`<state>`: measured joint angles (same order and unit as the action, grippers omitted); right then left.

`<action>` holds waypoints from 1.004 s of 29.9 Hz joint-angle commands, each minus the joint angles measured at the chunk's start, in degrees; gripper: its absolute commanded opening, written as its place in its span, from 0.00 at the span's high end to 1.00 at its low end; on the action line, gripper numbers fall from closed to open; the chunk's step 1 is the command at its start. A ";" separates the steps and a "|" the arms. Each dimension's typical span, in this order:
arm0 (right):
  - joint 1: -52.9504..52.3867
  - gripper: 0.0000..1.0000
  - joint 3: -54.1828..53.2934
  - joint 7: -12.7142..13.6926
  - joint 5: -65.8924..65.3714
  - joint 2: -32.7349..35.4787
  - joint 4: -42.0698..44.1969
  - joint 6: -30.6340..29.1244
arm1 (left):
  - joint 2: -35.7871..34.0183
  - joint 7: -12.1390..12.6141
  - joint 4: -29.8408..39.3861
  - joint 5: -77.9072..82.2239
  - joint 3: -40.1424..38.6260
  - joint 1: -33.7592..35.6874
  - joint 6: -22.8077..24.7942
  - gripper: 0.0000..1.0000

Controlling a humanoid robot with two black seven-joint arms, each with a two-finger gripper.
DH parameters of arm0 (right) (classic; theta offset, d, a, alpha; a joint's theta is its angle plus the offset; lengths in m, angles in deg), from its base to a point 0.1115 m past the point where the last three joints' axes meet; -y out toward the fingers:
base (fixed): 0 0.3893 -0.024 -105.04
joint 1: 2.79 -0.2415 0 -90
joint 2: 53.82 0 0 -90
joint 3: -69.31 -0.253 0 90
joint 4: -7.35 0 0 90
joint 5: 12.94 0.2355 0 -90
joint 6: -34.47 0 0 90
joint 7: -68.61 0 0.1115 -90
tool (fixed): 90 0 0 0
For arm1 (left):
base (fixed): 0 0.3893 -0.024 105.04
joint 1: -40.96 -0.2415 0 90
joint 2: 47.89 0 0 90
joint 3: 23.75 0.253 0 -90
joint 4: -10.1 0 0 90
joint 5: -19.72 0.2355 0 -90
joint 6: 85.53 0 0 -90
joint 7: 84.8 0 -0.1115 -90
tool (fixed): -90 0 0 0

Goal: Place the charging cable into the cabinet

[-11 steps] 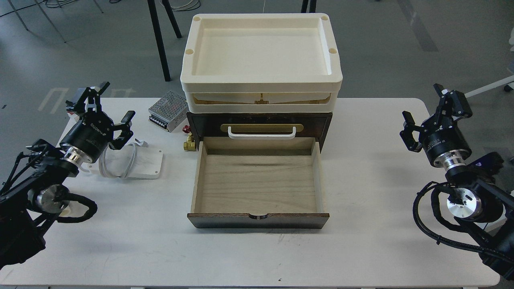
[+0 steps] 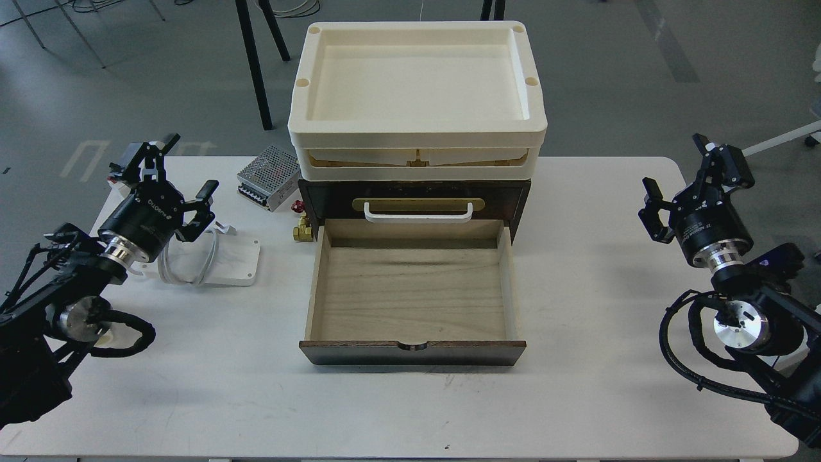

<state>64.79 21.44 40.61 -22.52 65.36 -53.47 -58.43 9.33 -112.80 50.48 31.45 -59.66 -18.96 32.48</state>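
Lying near the table's (image 2: 410,410) left edge, the charging cable (image 2: 224,260) has bare tabletop toward the front edge. The left gripper (image 2: 176,168), fingers spread and holding nothing, hangs just behind it. The cabinet (image 2: 414,192) drawer (image 2: 412,292) stands open mid-table. The right gripper (image 2: 677,170), by the right edge, is spread and empty.

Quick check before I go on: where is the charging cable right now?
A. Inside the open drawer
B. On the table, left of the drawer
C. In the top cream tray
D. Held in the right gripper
B: the charging cable lies on the table, left of the open, empty drawer, just beside the open left gripper; the right gripper holds nothing.
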 commanded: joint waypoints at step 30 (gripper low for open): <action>0.00 0.01 0.05 0.00 0.00 0.00 0.00 0.00 | -25.84 0.00 13.84 84.25 5.66 19.13 -0.01 0.05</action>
<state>64.79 21.43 40.62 -22.52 65.36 -53.47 -58.43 -16.82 -112.81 62.19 115.29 -57.40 0.25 32.47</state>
